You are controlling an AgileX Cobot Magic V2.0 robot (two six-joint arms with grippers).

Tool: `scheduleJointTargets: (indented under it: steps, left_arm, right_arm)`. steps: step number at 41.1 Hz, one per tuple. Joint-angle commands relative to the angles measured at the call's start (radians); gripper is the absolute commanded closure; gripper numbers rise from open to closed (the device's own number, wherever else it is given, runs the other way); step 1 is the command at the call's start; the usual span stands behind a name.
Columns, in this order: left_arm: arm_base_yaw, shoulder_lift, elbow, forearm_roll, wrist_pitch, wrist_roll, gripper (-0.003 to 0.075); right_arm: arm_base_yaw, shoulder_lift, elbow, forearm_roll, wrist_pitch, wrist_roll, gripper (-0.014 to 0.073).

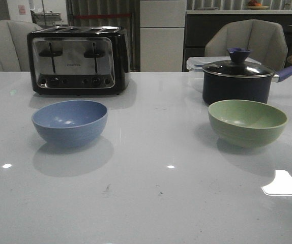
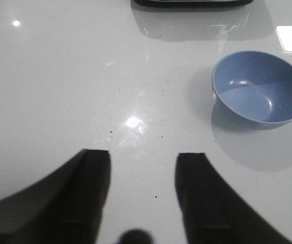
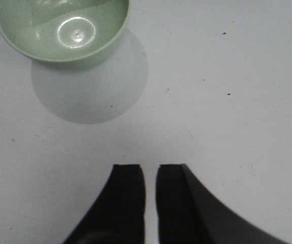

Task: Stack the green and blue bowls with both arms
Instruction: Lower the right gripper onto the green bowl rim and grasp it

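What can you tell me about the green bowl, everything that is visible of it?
The green bowl is round, pale sage green, with a matte surface that looks like plastic. It stands upright and empty on the white table, on the robot's right side, in front of the dark lidded saucepan but whether they touch I cannot tell. Light glints on its inner bottom. Nothing holds it: the right claw hangs over bare table apart from it, its fingers nearly together.

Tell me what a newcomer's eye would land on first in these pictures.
Most likely the two matching bowls standing apart on the white table: the blue bowl at left, before a shiny black toaster, and the green bowl at right, before a dark lidded saucepan. Both bowls are empty and upright. No arm shows in the front view.
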Motion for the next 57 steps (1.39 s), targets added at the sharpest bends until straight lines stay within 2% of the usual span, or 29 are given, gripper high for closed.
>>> scheduleJointTargets:
  steps: [1,5,19,33,50,53,57]
  left_arm:
    - [-0.007,0.001,-0.029,-0.02,-0.069,0.002,0.0142]
    - [-0.011,0.001,-0.029,-0.041,-0.069,0.004,0.0138]
    - [-0.144,0.001,-0.029,-0.035,-0.073,0.027,0.0138]
    - [-0.154,0.015,-0.029,-0.033,-0.073,0.027,0.0138]
    - [-0.154,0.047,-0.028,-0.033,-0.076,0.027,0.0138]
    - [-0.154,0.047,-0.028,-0.033,-0.076,0.027,0.0138]
    - [-0.154,0.047,-0.028,-0.033,-0.076,0.027,0.0138]
  right_arm:
    - [-0.002,0.014,-0.037,-0.014,-0.112,0.0,0.0153]
    - [-0.002,0.041,-0.049,0.004,-0.146,0.0,0.0092]
    - [-0.066,0.324,-0.299,0.112,-0.036,-0.003,0.0095]
    - [-0.07,0.66,-0.593,0.326,0.142,-0.204,0.0105]
    - [-0.07,0.908,-0.765,0.335,0.165,-0.205,0.0106]
    - [-0.07,0.921,-0.777,0.334,0.182,-0.205,0.015]
    - [-0.07,0.923,-0.783,0.331,0.188,-0.205,0.0272]
